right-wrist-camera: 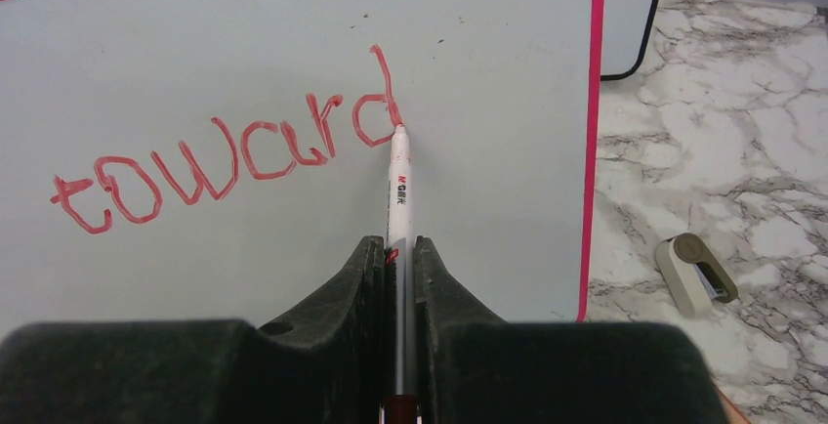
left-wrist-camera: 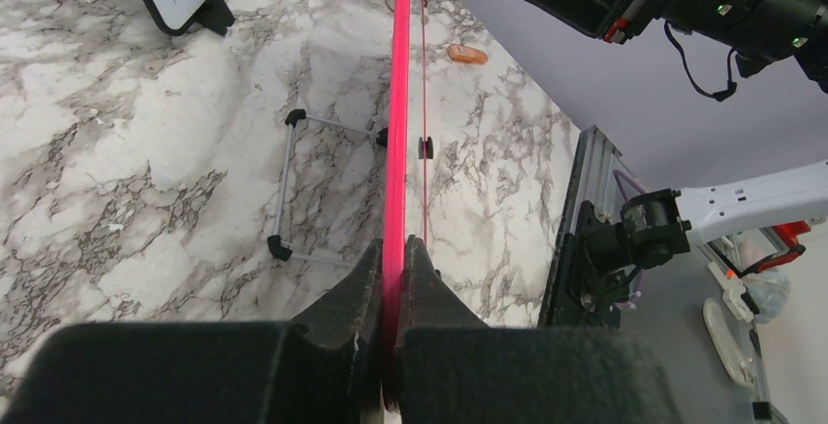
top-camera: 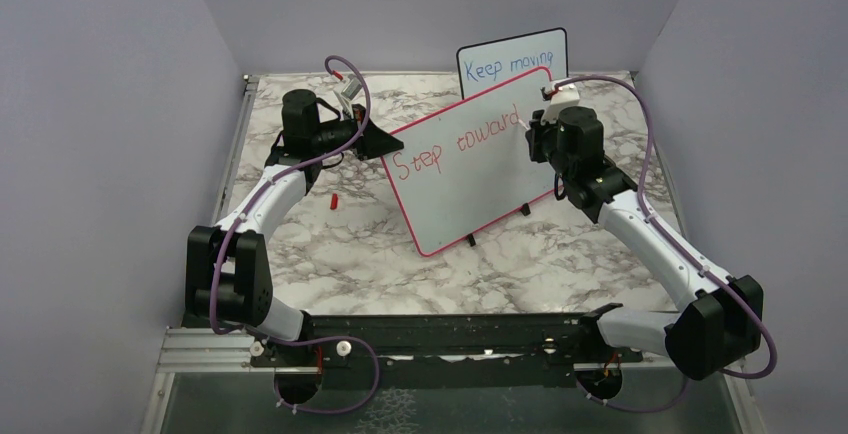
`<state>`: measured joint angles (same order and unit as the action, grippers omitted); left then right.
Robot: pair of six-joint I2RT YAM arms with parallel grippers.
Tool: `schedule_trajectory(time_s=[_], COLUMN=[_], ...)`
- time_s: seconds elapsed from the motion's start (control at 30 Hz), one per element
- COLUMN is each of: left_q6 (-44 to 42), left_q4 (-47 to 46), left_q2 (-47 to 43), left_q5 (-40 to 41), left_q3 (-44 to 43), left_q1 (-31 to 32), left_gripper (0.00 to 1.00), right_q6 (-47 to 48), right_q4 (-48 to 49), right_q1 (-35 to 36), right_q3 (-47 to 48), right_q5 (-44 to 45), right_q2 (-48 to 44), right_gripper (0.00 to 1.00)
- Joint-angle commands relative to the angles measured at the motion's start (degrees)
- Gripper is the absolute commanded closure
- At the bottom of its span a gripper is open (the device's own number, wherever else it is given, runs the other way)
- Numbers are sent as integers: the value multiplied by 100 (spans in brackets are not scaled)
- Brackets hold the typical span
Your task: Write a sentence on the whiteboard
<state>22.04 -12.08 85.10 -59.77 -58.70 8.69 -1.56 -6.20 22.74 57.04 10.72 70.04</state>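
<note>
red-framed whiteboard pinched at its edge by left gripper; marker clamped in right gripper, tip touching last letter of red sentence.

White-shelled arms with black joints and looping purple cables.

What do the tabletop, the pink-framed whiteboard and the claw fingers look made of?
Tabletop: marble pattern, grey veins on white; flat look, possibly laminate or print. Whiteboard: smooth white face carrying red marker ink; thin pink-red frame looks like plastic. Right claw fingers: matte black, faintly grainy, probably moulded or printed plastic; cannot tell firmly.
</note>
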Motion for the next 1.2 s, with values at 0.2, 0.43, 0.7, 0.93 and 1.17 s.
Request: schedule_trajectory(time_s=[0.2, 0.43, 0.7, 0.93, 1.17], left_q6=[-350, -350, -351, -279, -22], left_q4=[535, 548, 557, 565, 417], left_q2=[156, 160, 139, 21, -285], left_q5=[-105, -94, -74, 97, 374], left_q3=[78, 78, 78, 44, 47], left_q1=[63, 63, 64, 50, 46], left_gripper=[100, 100, 100, 99, 77], right_q6=[-46, -57, -70, -68, -113], right_q4=[-77, -56, -64, -169, -371], right_q1=[-24, -25, -24, -24, -16], right_q3=[-105, -133, -138, -194, -223], right_q5=[300, 460, 255, -144, -541], right_q2=[-77, -92, -298, -535, -741], right_gripper=[99, 100, 100, 100, 100])
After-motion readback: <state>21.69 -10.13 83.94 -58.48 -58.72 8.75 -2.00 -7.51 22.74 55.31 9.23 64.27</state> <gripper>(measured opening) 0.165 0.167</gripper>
